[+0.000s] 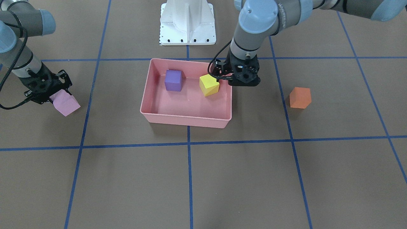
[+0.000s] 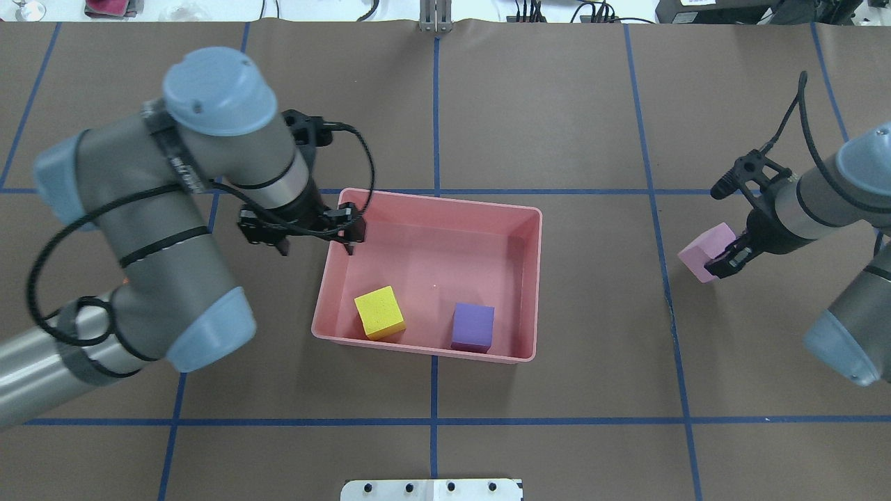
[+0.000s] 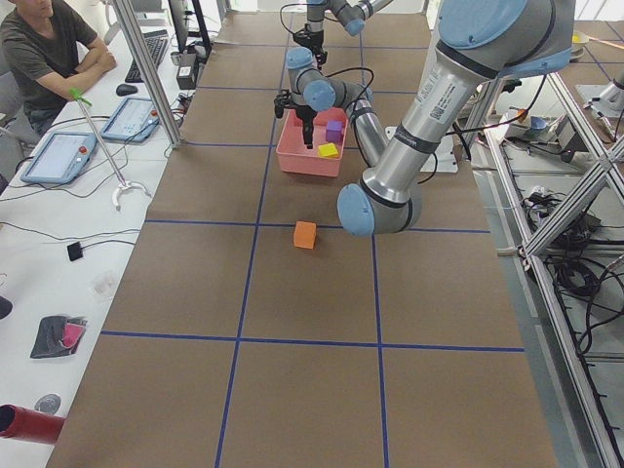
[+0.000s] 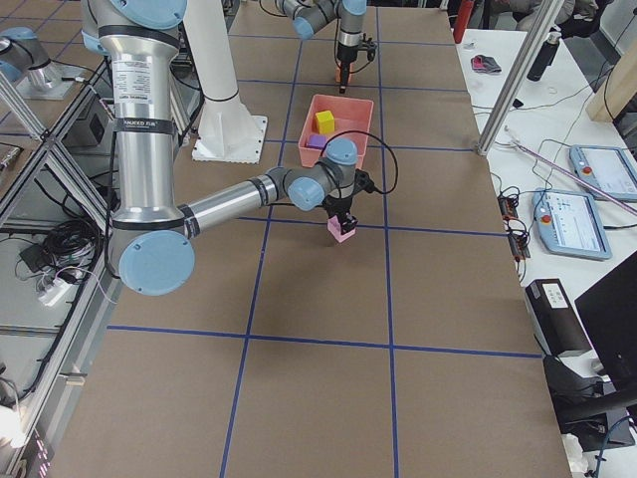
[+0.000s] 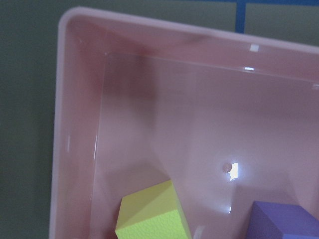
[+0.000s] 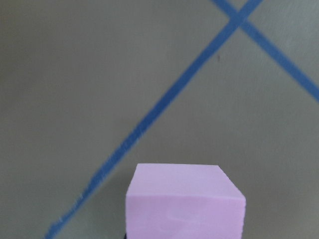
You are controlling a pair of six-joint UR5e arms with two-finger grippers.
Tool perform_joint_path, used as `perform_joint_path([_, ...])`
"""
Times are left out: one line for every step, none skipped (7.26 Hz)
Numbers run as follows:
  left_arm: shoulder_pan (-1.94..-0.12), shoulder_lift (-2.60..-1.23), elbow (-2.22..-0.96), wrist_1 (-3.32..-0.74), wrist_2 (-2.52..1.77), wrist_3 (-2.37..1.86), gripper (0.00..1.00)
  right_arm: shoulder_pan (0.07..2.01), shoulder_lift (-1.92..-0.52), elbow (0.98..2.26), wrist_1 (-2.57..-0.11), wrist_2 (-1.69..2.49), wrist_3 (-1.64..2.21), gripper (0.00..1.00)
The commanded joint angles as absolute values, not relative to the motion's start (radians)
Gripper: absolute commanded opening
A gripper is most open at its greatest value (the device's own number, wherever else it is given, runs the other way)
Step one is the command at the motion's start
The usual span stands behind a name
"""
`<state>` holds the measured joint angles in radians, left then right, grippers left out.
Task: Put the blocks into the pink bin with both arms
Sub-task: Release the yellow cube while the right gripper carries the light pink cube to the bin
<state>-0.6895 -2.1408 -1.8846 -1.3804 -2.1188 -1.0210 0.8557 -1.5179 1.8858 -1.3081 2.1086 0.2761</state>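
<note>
1. A brown-papered table (image 2: 557, 104) is marked into squares by blue tape lines (image 2: 435, 111); the robot's white pedestal base (image 1: 187, 22) stands at its edge.
2. The orange block (image 1: 300, 97) sits on the bare table, well apart from the left gripper's fingers on their outer side and outside the bin.
3. The left gripper (image 2: 317, 245) hangs over the pink bin (image 2: 445, 200) at its far left corner, with its fingers spread and nothing between them.
4. The yellow block (image 2: 379, 313) lies inside the bin, on the robot's side of those fingers and apart from them.
5. The purple block (image 2: 473, 325) rests in the bin just beside the yellow one, further from the left fingers.
6. The right gripper (image 2: 724, 264) is well apart from the bin, and its fingers are clamped on the light pink block (image 2: 703, 252), which is tilted between them. The block is clear of the table.
</note>
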Motion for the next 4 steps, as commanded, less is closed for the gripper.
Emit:
perform_joint_path([-0.821, -1.905, -1.991, -1.388, -2.121, -0.765, 0.99, 0.847, -1.370, 1.896, -1.324, 2.100, 0.589, 0.00])
perform_joint_path([-0.883, -1.838, -1.987, -1.391, -2.121, -0.644, 0.99, 0.821, -1.265, 1.899, -1.418, 2.100, 0.694, 0.00])
perform_joint_path([-0.943, -1.788, -1.977, -1.393, -2.121, -0.523, 0.99, 0.801, -1.115, 1.899, -1.595, 2.085, 0.736, 0.00])
perform_joint_path([-0.968, -1.755, -1.974, -1.394, -2.125, -0.471, 0.99, 0.745, -1.007, 1.899, -1.711, 2.036, 0.794, 0.00])
